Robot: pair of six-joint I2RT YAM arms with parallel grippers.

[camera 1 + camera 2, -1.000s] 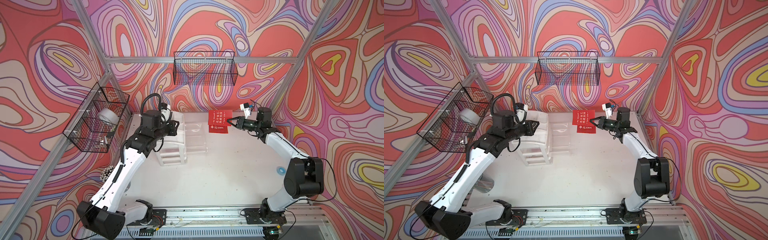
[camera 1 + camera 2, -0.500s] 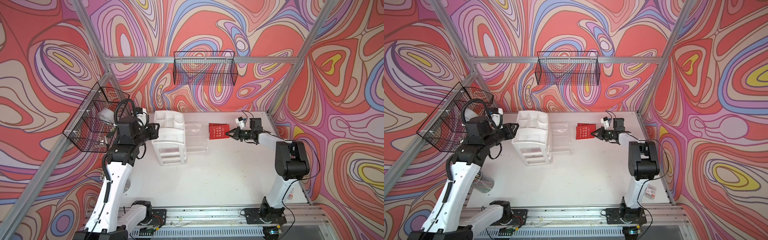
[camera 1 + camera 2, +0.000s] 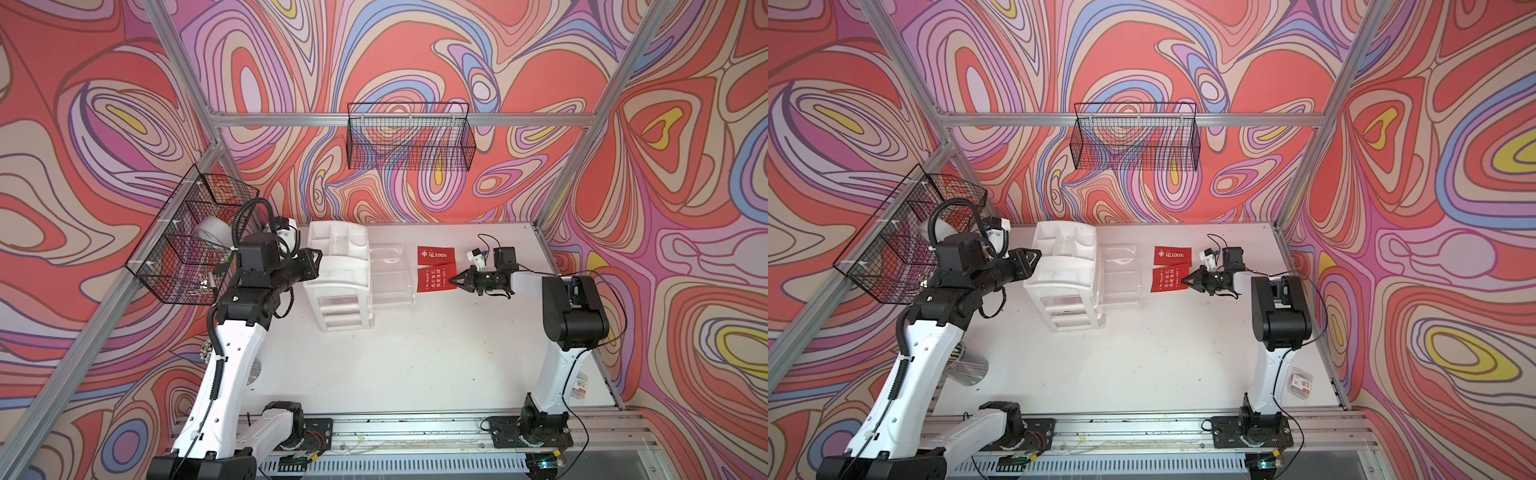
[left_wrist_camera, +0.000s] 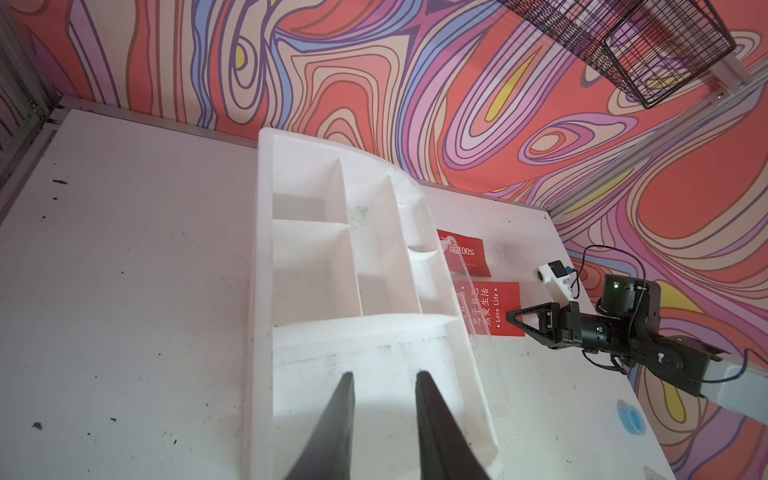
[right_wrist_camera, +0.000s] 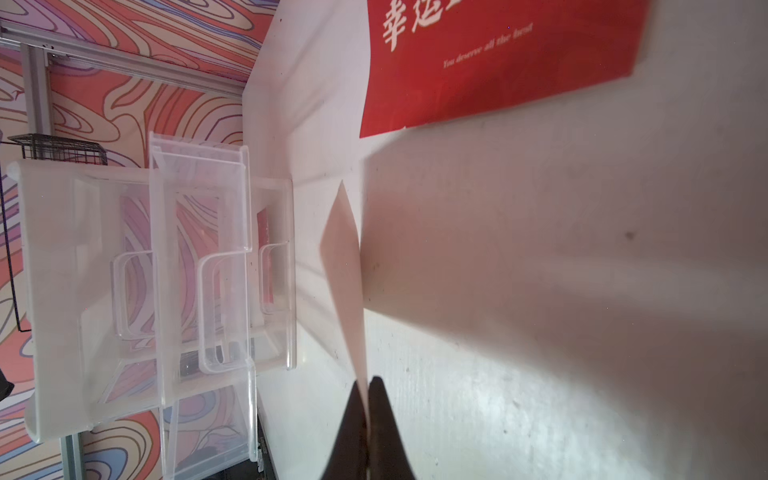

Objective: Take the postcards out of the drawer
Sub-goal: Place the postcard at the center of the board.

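My right gripper [image 3: 455,280] [image 5: 368,380] is shut on the edge of a red postcard [image 3: 433,281] [image 3: 1169,280], holding it low over the table, right of the pulled-out clear drawer [image 3: 390,276] [image 5: 199,257]. In the right wrist view this card [image 5: 345,249] shows edge-on. A second postcard [image 3: 436,254] [image 5: 498,54] lies flat on the table just behind it. Something red [image 5: 262,232] shows through a clear drawer wall. My left gripper [image 3: 318,259] [image 4: 384,374] is open and holds nothing, over the left top edge of the white organizer [image 3: 338,257] [image 4: 316,257].
A wire basket [image 3: 409,141] hangs on the back wall, and another [image 3: 191,237] holding a tape roll [image 3: 212,232] hangs on the left wall. A metal cup [image 3: 969,370] stands front left. A small clear labelled box [image 3: 1301,384] lies front right.
My right gripper has carried its postcard forward and down, uncovering the one lying on the table. My left gripper has drawn back leftward from over the organizer to its left edge.
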